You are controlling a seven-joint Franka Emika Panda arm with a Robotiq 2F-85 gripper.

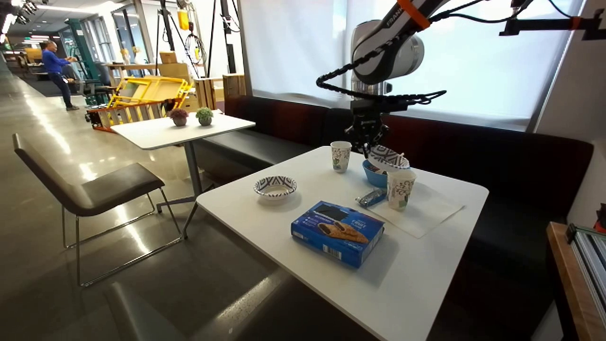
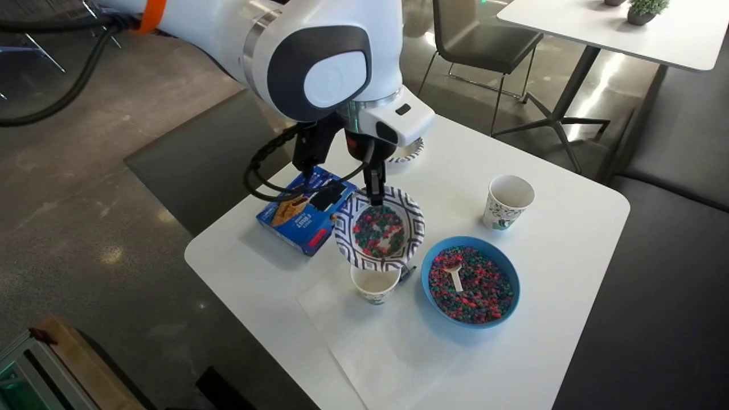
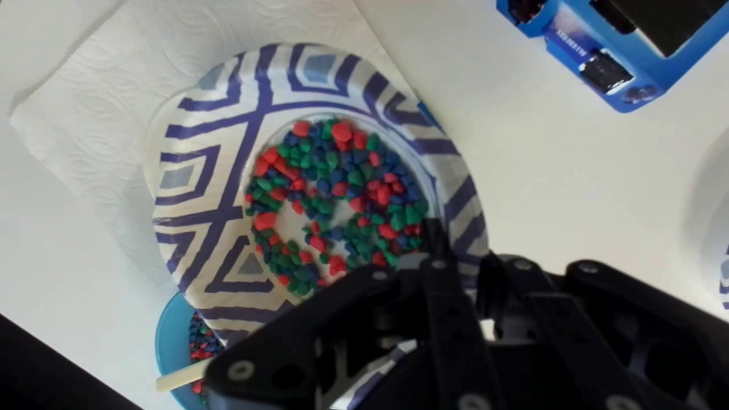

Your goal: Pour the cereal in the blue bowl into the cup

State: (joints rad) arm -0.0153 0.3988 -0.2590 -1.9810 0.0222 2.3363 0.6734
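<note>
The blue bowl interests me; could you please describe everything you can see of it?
The blue bowl is round, with walls that look like smooth plastic. Small red, green and dark blue bits hide its floor, and a pale spoon rests among them. It stands upright on the white table, apart from the held patterned bowl, which hides part of it in the wrist view. Whether it touches the paper towel, I cannot tell.

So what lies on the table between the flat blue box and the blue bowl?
A wrapped packet, with a paper cup beside it, shows there in an exterior view.
</note>
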